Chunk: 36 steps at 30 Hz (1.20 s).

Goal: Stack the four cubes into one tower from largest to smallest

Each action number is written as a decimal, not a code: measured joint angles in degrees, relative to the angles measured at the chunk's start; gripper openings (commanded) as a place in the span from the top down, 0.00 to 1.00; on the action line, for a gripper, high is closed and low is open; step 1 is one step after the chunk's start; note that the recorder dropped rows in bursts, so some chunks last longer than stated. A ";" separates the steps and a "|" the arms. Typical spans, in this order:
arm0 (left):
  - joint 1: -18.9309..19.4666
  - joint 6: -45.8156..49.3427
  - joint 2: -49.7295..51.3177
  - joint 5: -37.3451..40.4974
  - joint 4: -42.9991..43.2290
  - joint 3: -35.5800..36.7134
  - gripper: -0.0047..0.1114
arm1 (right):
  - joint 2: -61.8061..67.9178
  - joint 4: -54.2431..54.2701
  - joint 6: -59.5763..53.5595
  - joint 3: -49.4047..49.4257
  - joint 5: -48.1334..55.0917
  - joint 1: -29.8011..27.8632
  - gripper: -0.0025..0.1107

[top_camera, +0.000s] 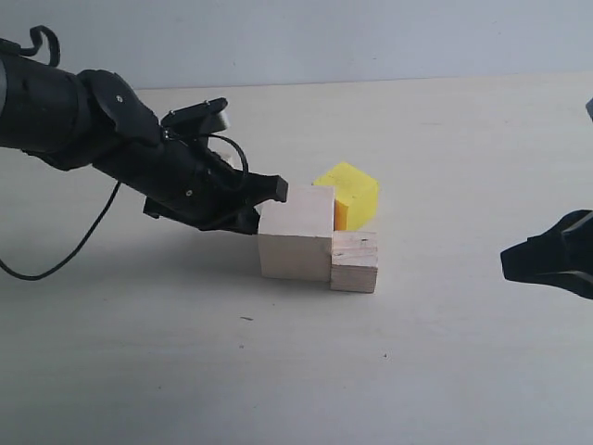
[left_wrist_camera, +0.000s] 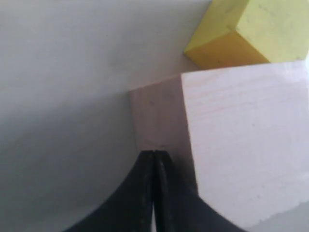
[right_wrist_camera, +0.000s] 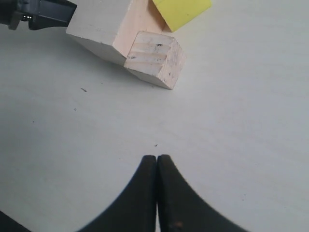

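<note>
Tower unstarted, positioning step judged in hand; large pale plain-wood cube [top_camera: 295, 236] stands just beside bright yellow cube [top_camera: 355, 193] and speckled medium wood cube [top_camera: 355, 263]; left gripper [top_camera: 278, 191], closed and empty, tips at its side; right gripper [right_wrist_camera: 157, 160] closed, idle; next: open, grasp yellow.

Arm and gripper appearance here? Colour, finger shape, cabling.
Both all black, no markings visible. Left arm: bulky rounded segments, a boxy module on the wrist, a thin black cable looping off it. Left gripper and right gripper: smooth curved fingers tapering to narrow tips. Right arm mostly out of frame.
</note>
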 measured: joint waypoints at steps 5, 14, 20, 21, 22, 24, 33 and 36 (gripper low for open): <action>-1.84 0.14 -7.71 0.19 0.40 9.04 0.96 | 0.00 -0.23 0.00 0.00 0.12 0.00 0.98; -11.47 4.12 -7.84 -2.84 -3.42 10.03 0.96 | 0.00 -0.23 0.00 0.00 0.12 0.00 0.98; -12.01 4.64 -4.15 -4.47 -4.04 6.66 0.96 | 0.00 -0.23 0.00 0.00 0.22 0.00 0.98; -12.01 4.69 -3.37 -4.59 -4.04 6.15 0.96 | 0.00 -0.23 0.00 0.00 0.22 0.00 0.98; -12.01 4.69 -2.60 -4.70 -4.15 5.49 0.96 | 0.00 -0.23 0.00 0.00 0.32 0.00 0.98; -12.01 4.78 -1.28 -4.80 -4.26 4.35 0.96 | 0.00 -0.23 0.00 0.00 0.32 0.00 0.98; -12.09 4.78 2.67 -5.02 -5.34 0.42 0.96 | 0.00 -0.44 0.00 0.00 0.43 0.00 0.98; -12.09 4.91 2.93 -5.83 -5.56 0.32 0.96 | 0.00 -0.44 0.00 0.00 0.43 0.00 0.98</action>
